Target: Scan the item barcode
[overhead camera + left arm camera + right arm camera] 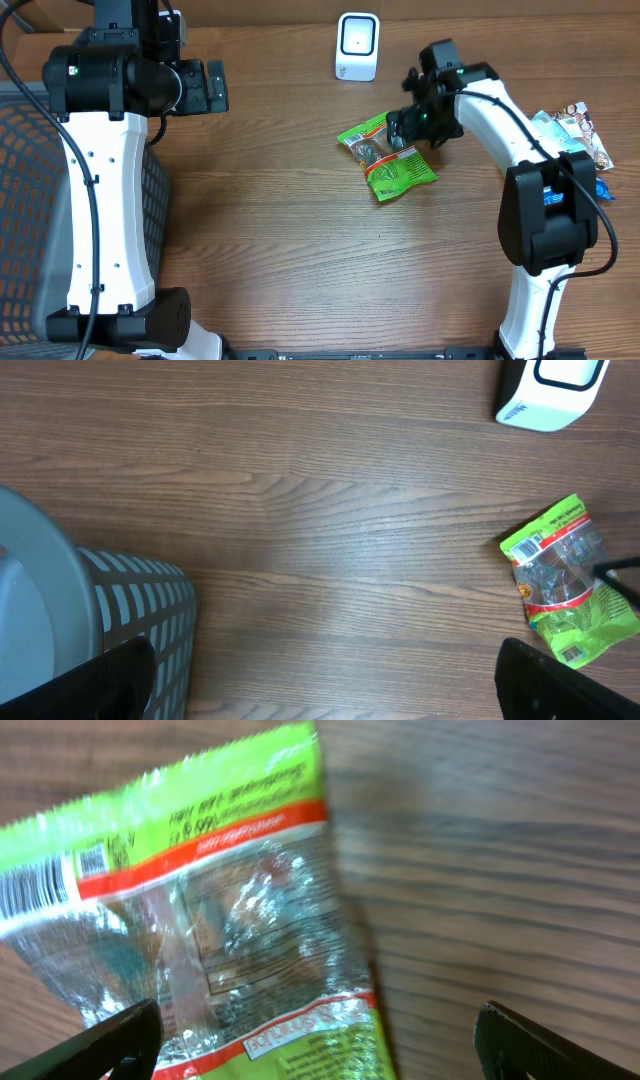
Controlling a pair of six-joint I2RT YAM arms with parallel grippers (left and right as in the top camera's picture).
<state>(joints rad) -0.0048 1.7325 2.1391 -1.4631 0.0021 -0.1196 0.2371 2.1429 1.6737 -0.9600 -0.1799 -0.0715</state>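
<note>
No word can be read for certain anywhere. The green packet [230,920] carries the most print. In the right wrist view a white barcode [30,892] of black bars sits at its nine o'clock edge, with a small square code [92,861] just beside it toward three o'clock. Dark lettering [235,810] runs upside down across the green strip, and white letters sit on the orange band [240,838] below (all too blurred to spell out). A white box [285,1038] at six o'clock holds more unreadable letters. From the left wrist, a second barcode [572,653] shows at the packet's six o'clock end. The scanner [550,395] bears a tiny blue mark [517,412], illegible.
</note>
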